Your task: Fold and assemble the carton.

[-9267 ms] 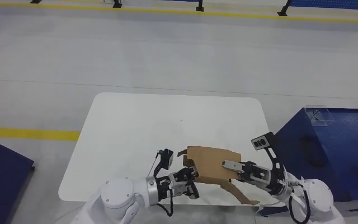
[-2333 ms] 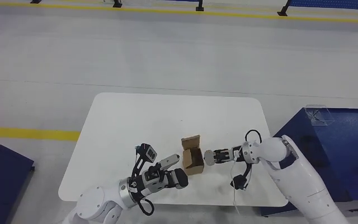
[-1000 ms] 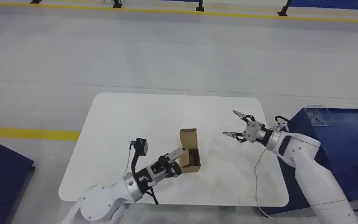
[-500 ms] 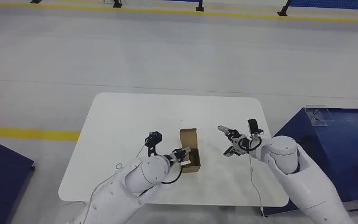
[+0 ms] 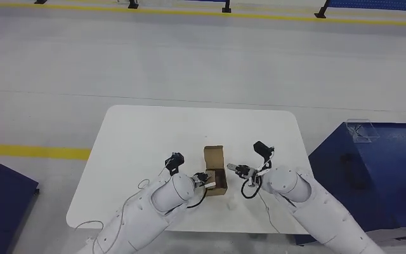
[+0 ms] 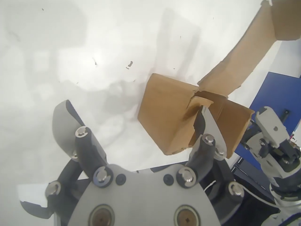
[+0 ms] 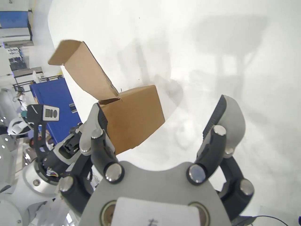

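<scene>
- The white surface (image 5: 139, 146) carried the carton (image 5: 216, 171) a little toward the robot's side of its middle, with its long axis running away from the robot
- The carton stood as a formed box, mouth up and dark inside; its lid flap (image 6: 244, 55) rose unfolded from the far edge, with the tuck tab bent over at its tip
- The left gripper (image 6: 131, 109) sat at the carton's left side, jaws spread wide, one finger at the mouth and the near wall between the two, not pinched
- The right gripper (image 7: 161, 105) sat at the right side, jaws also wide apart; whether its nearer finger touched the wall, I could not tell
- Both arms looked equally near; the flap lay beyond both, so closing it would probably mean reaching past the mouth
</scene>
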Robot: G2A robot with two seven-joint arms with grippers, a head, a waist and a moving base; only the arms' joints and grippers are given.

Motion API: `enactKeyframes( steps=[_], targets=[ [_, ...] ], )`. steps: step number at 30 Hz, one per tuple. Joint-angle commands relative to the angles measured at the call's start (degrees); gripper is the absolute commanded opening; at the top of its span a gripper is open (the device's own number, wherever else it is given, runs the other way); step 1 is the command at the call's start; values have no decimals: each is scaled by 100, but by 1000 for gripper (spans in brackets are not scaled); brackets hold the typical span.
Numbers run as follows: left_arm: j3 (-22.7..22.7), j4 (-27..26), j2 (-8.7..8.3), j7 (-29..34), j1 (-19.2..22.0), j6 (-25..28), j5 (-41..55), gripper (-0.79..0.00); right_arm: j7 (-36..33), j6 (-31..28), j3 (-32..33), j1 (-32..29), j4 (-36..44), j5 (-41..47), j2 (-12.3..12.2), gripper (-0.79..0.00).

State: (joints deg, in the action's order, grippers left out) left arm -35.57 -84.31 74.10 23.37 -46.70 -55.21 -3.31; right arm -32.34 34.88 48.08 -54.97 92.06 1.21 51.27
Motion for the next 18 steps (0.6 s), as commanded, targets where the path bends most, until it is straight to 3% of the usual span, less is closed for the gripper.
enactKeyframes(
  steps=[1,14,18],
  targets=[
    [0,34,20,8,-7,26,4,0,5,14,-150,50,-34,-160,48,0],
    [-212,-7,47,45,-167,215,-39,0,-58,132,-586,356,-413,-340,362,0],
    [-345,-104,0,207,-216,744,-103,0,-197,185,-277,357,-377,95,370,0]
  ],
)
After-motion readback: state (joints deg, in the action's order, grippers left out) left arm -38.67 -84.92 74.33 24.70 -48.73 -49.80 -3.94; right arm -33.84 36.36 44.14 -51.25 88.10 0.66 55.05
